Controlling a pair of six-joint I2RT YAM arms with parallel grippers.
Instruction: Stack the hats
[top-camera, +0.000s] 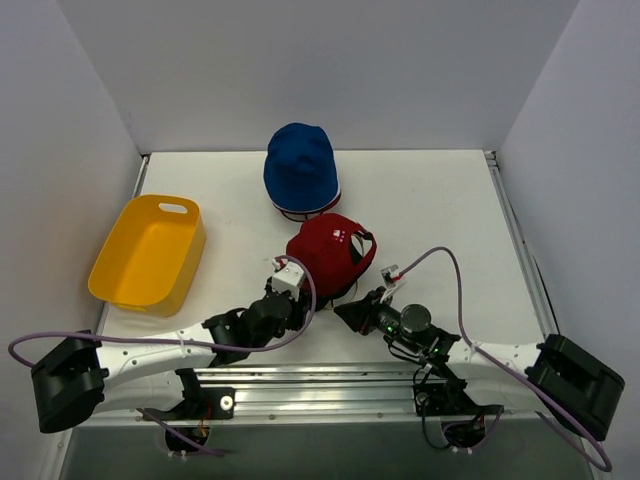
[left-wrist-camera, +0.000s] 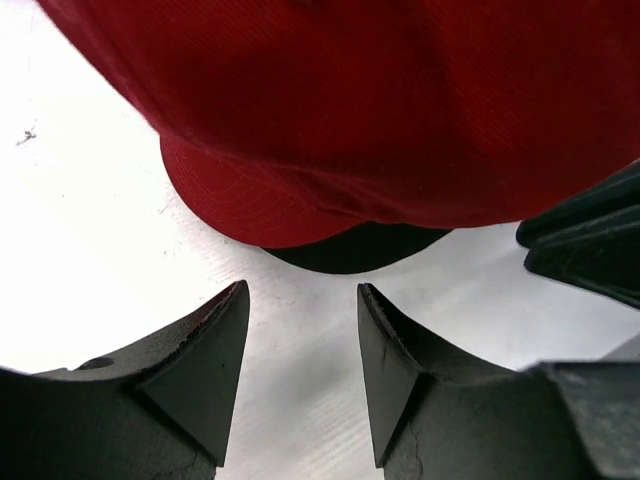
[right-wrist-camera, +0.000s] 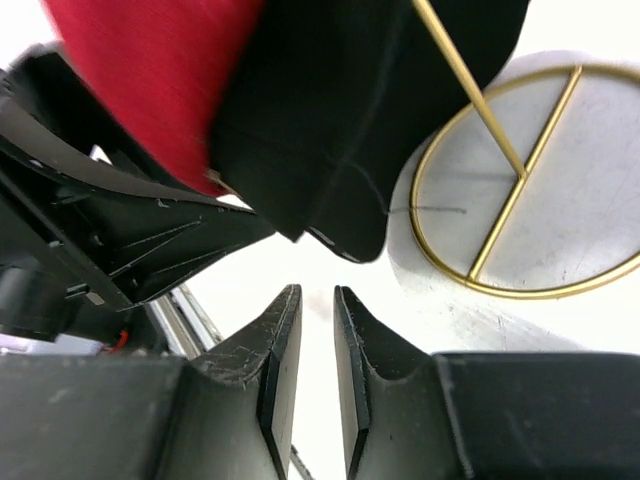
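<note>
The red baseball cap (top-camera: 326, 250) lies mid-table, its brim toward the arms. In the left wrist view the cap (left-wrist-camera: 380, 100) fills the top, the black underside of the brim (left-wrist-camera: 350, 250) just beyond my left gripper (left-wrist-camera: 303, 295), which is open and empty. From above, the left gripper (top-camera: 303, 293) sits at the cap's near-left edge. My right gripper (top-camera: 346, 312) is at its near-right edge. Its jaws (right-wrist-camera: 318, 295) stand a narrow gap apart with nothing between them, just short of the brim (right-wrist-camera: 340, 130). The blue hat (top-camera: 300, 168) sits farther back on white and dark red rims (top-camera: 305, 212).
A yellow plastic tub (top-camera: 150, 252) stands at the left. A gold wire frame (right-wrist-camera: 520, 180) lies on the table under the red cap. White walls close in the back and both sides. The two grippers are close together; the left one (right-wrist-camera: 100, 240) shows in the right wrist view.
</note>
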